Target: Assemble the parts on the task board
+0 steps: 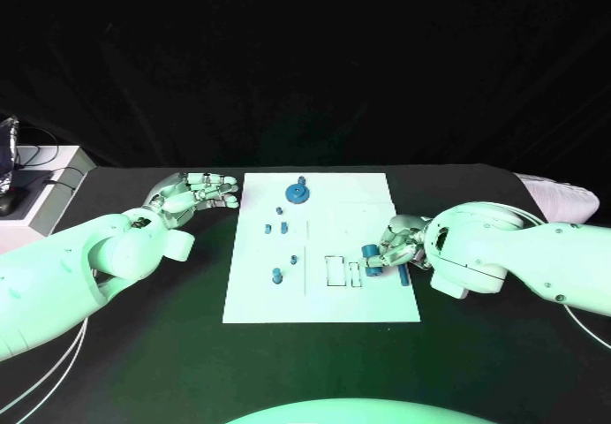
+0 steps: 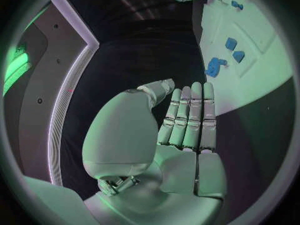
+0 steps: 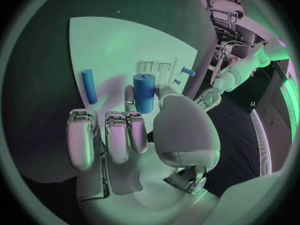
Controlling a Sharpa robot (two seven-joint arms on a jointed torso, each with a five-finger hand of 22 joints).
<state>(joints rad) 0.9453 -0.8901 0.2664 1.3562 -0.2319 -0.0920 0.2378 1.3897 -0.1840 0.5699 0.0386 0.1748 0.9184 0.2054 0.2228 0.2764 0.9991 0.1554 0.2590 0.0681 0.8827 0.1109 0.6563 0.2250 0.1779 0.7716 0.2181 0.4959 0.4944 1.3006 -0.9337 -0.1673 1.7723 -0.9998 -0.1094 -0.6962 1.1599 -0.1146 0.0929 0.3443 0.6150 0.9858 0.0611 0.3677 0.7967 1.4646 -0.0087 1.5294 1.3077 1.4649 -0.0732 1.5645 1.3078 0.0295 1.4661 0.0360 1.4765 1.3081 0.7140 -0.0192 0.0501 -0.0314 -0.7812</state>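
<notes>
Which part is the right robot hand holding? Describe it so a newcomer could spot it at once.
Start at the white task board and go to its edge by the right robot hand. The blue cylinder pinched there is short and thick; the loose blue rod beside it is thinner and lies flat.

Backdrop on my head camera: a black curtain point(image 1: 305, 79) hangs in soft folds behind the black table point(image 1: 166, 336) and takes up the upper half of the frame. Green-tinted light falls over the middle of the scene. At the far left I see a white box-shaped unit point(image 1: 54, 190) standing just beside the table's edge, with dark cables point(image 1: 38, 146) trailing over its top. Floor not discernible.
</notes>
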